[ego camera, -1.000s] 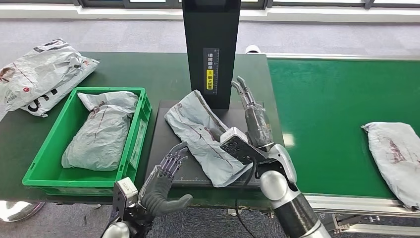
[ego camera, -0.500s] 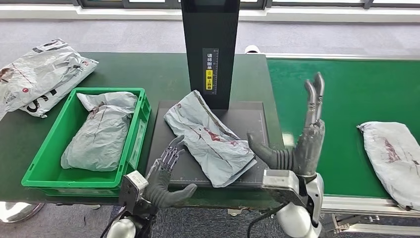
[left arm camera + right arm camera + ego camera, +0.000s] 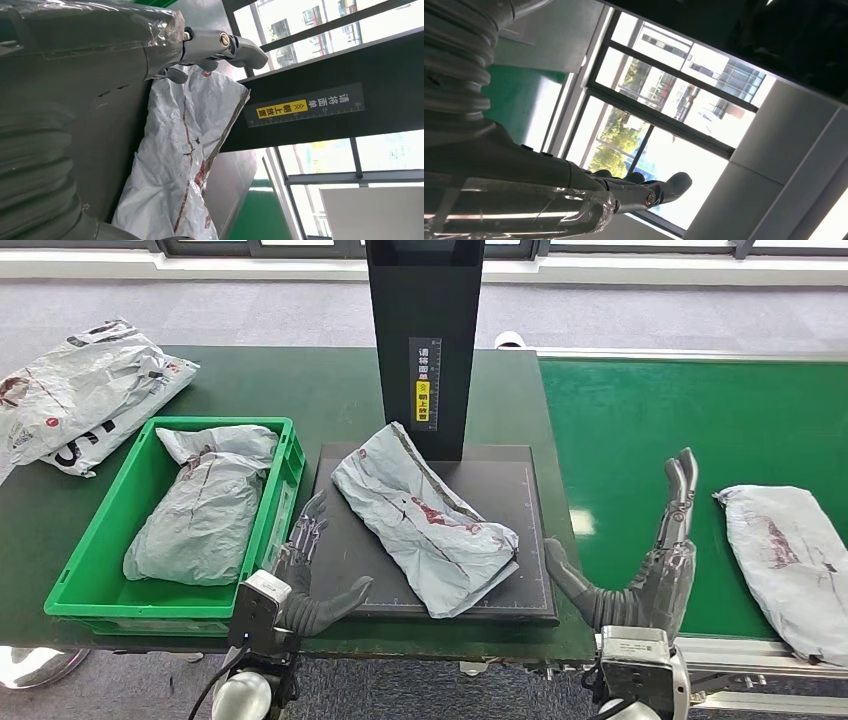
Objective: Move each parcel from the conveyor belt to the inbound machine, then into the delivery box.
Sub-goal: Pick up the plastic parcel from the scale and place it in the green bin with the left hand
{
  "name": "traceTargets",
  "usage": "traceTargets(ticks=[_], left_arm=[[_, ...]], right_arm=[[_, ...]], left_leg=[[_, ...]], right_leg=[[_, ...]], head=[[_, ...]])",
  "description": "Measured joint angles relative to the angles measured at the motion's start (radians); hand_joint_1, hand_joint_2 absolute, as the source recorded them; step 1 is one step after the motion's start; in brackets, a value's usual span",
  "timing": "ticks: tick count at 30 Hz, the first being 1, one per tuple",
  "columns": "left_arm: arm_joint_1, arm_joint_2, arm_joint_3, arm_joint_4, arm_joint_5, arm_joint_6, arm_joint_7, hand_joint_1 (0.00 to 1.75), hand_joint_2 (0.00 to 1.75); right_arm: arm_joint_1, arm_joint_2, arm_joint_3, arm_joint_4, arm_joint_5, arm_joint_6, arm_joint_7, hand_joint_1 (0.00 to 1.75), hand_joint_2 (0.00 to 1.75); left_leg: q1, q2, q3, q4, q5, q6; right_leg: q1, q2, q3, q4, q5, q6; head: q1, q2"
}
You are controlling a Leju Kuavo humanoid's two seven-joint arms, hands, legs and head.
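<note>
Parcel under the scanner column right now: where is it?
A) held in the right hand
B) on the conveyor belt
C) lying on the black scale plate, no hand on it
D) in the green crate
C: the grey parcel lies on the black plate, and both the left hand and the right hand are open and off it.

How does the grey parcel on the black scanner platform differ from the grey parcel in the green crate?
The grey plastic parcel on the black scanner platform lies flat and slanted across the pad in front of the black column, in the open. The grey plastic parcel in the green crate looks bulkier and rounder, lying lengthwise within the crate walls. Both are crinkled grey mailer bags with dark reddish markings, and neither hand touches them.
</note>
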Motion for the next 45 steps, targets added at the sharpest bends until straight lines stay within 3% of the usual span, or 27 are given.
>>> traceTargets(ticks=[5,8,13,21,25,35,45], left_arm=[[-0.003,-0.001,0.002,0.001,-0.025,0.020,0.002,0.00,1.75],[-0.033,-0.005,0.014,0.014,-0.136,0.092,0.028,0.00,1.75],[-0.168,-0.016,0.025,0.120,-0.461,0.102,0.140,0.00,1.75],[-0.389,-0.060,-0.016,0.371,-0.876,0.081,0.258,0.00,1.75],[-0.503,-0.082,-0.046,0.550,-1.009,0.041,0.293,0.00,1.75],[-0.684,-0.124,-0.109,0.941,-1.145,-0.052,0.263,0.00,1.75],[-0.751,-0.138,-0.146,1.071,-1.169,-0.085,0.256,0.00,1.75]], right_arm=[[0.010,0.003,-0.014,-0.005,-0.020,0.023,0.005,0.00,1.75],[0.028,0.015,-0.038,-0.002,-0.144,0.151,0.006,0.00,1.75],[0.038,0.055,-0.108,0.042,-0.285,0.329,-0.029,0.00,1.75],[0.000,0.090,-0.158,0.135,-0.289,0.401,-0.031,0.00,1.75],[-0.038,0.097,-0.159,0.192,-0.286,0.420,-0.033,0.00,1.75],[-0.089,0.110,-0.162,0.270,-0.277,0.445,-0.035,0.00,1.75],[-0.099,0.115,-0.166,0.302,-0.274,0.447,-0.034,0.00,1.75]], left_leg=[[0.000,0.000,0.000,0.000,0.000,0.000],[0.000,-0.001,0.000,0.000,0.000,0.000],[0.000,-0.001,0.000,0.000,0.001,0.001],[0.000,-0.001,0.000,0.001,0.002,0.001],[0.000,0.000,0.000,0.001,0.002,0.001],[0.000,0.000,0.000,0.001,0.002,0.000],[0.000,-0.001,0.001,0.001,0.002,0.001]], right_leg=[[0.000,0.000,0.000,0.000,0.000,0.000],[0.000,-0.001,0.000,0.000,0.000,0.000],[0.000,-0.002,0.001,0.000,0.000,0.000],[0.000,-0.001,0.001,0.000,0.003,0.001],[0.000,0.000,0.001,0.000,0.003,0.001],[0.000,0.000,0.001,0.000,0.003,0.001],[0.000,-0.001,0.002,0.000,0.003,0.001]], head=[[0.000,0.000],[0.000,0.000],[0.000,0.000],[0.000,0.000],[0.000,0.000],[0.000,0.000],[0.000,0.000]])
